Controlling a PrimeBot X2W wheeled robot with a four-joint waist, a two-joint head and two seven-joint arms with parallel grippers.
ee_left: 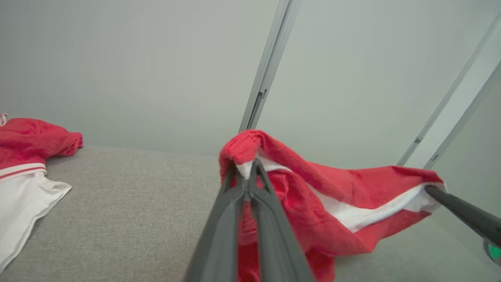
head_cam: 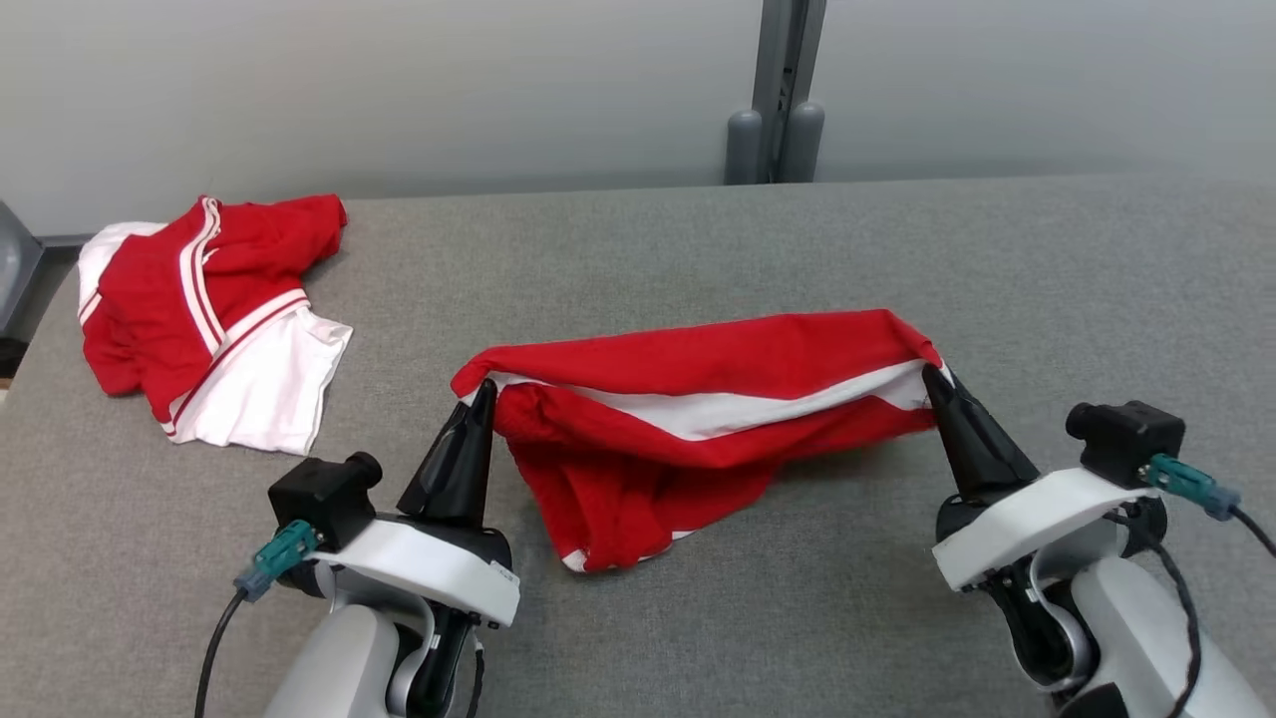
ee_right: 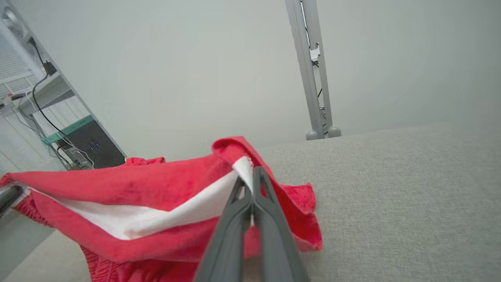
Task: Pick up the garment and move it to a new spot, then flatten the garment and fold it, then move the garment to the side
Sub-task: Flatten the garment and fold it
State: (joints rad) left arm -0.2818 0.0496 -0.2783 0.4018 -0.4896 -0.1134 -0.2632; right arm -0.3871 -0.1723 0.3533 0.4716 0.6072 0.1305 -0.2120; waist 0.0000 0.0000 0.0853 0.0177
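The garment (head_cam: 698, 399) is red with a white band, and it sits in the middle of the head view, a little to the right. I hold it at both ends. My left gripper (head_cam: 484, 391) is at the lower left of that view, and its two dark fingers are pinched tight on the left end of the garment. My right gripper (head_cam: 934, 377) is at the lower right, and its fingers are pinched tight on the right end. The top edge of the garment is pulled between my two grippers like a line. The rest of it hangs down in a loose, wrinkly bunch, and the low part reaches the gray surface (head_cam: 817, 618) below the middle of the view.

In my left wrist view the red cloth is folded over my fingertips in the middle of the frame, with a bit of white right at the pinch. My right gripper's finger pokes in from the right edge, holding the far end.

The other garment (head_cam: 199, 309), red and white too, lies crumpled on the surface at the upper left of the head view, well apart from the one I hold. A gray post (head_cam: 783, 90) stands behind the surface at the top.
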